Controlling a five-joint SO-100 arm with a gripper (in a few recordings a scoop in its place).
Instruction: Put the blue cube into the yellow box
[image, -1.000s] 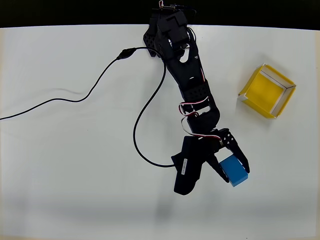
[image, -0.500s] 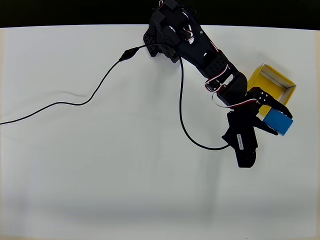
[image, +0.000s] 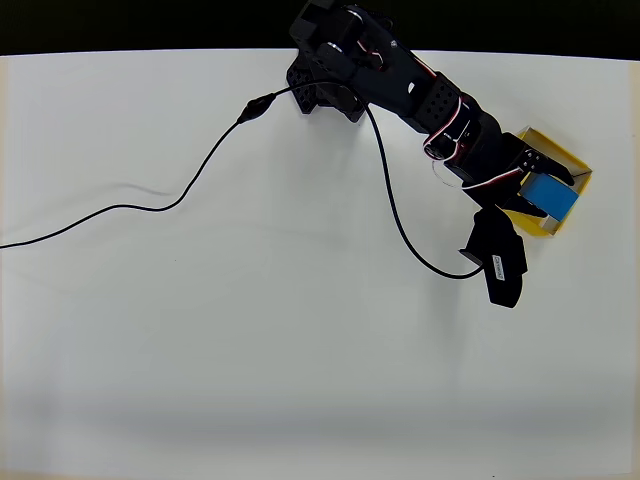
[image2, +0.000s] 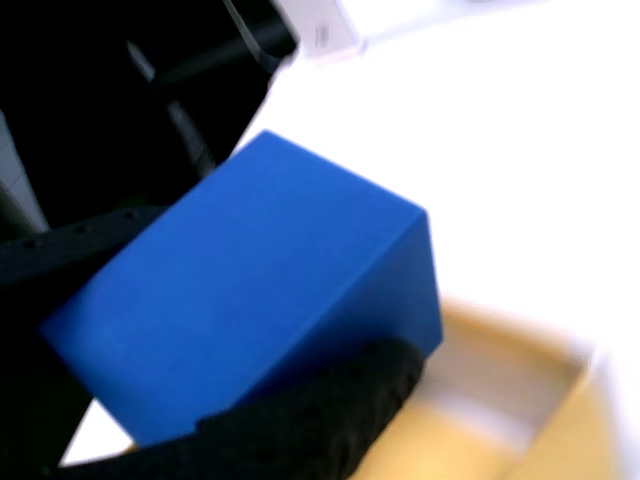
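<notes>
In the overhead view the blue cube (image: 551, 197) hangs over the yellow box (image: 566, 165) at the table's right side, held between the black fingers of my gripper (image: 546, 196), which is shut on it. Most of the box's floor is hidden by the cube and the gripper. The wrist view has the blue cube (image2: 260, 300) large and close, clamped between a dark finger (image2: 320, 410) below and one above, with the yellow box (image2: 520, 400) blurred beneath it at the lower right.
A black cable (image: 150, 205) snakes across the white table (image: 250, 350) from the left edge to the arm's base (image: 325, 60); another loop (image: 405, 235) hangs off the arm toward the centre right. The table's dark far edge runs along the top.
The arm has swung from the lower centre up and to the right, carrying the blue cube from the table's lower right to above the yellow box.
</notes>
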